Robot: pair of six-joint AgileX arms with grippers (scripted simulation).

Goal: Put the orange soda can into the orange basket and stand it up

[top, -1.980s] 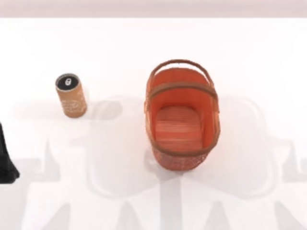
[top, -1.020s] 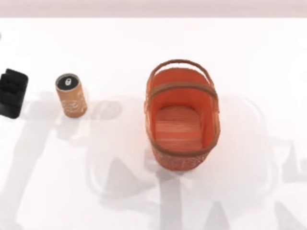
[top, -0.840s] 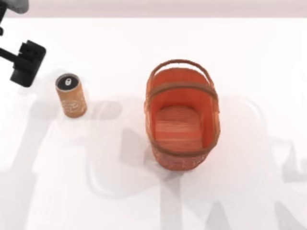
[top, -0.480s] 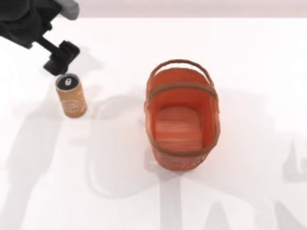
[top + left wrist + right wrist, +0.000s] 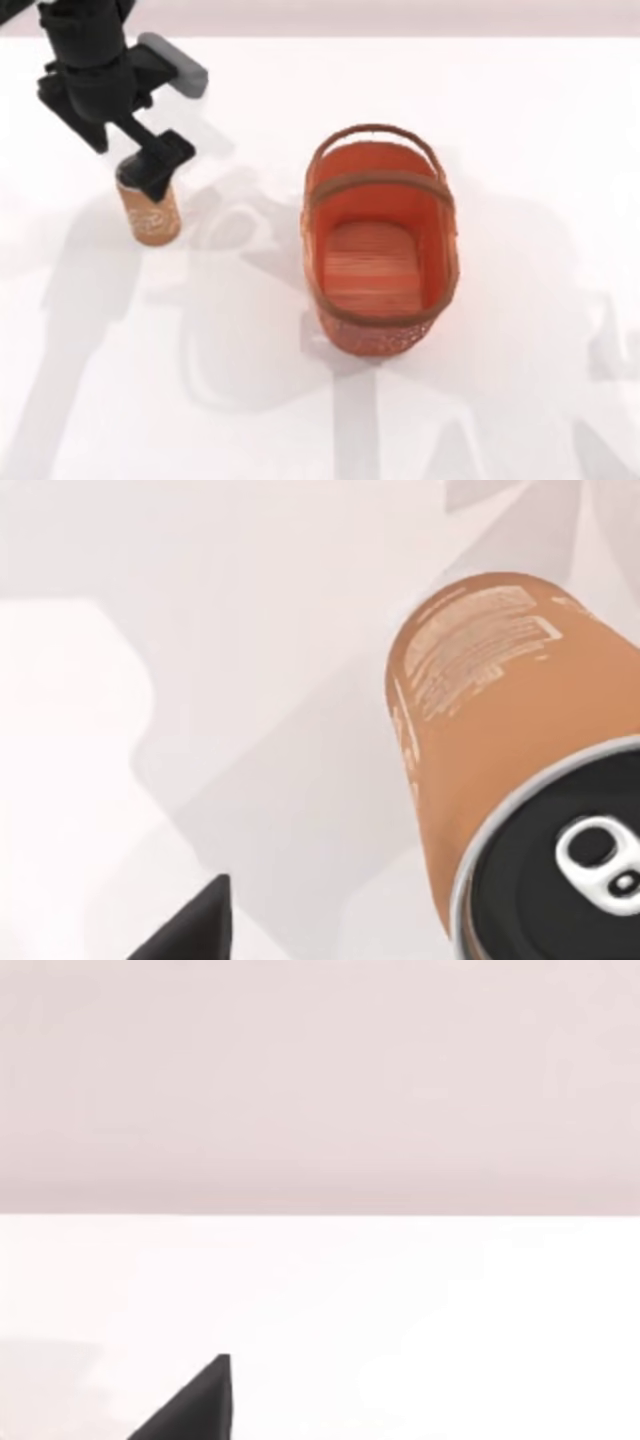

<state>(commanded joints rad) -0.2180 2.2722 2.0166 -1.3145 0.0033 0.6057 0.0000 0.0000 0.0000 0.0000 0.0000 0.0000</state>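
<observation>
Left gripper (image 5: 158, 163) swung in from table's left edge, now over upright tan-orange soda can (image 5: 150, 212); finger state unclear. Orange woven basket (image 5: 440, 235) well apart.

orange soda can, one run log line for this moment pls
left gripper: over top of orange soda can | can: upright on table, left of orange basket | basket: holds nothing | right arm: out of top view

The white tabletop (image 5: 520, 120) is lit brightly and evenly, almost washed out. Several overlapping, soft grey shadows are cast across it, which suggests more than one light overhead. A faint shadow is thrown to the right of the orange soda can (image 5: 150, 210). No glare is seen.
</observation>
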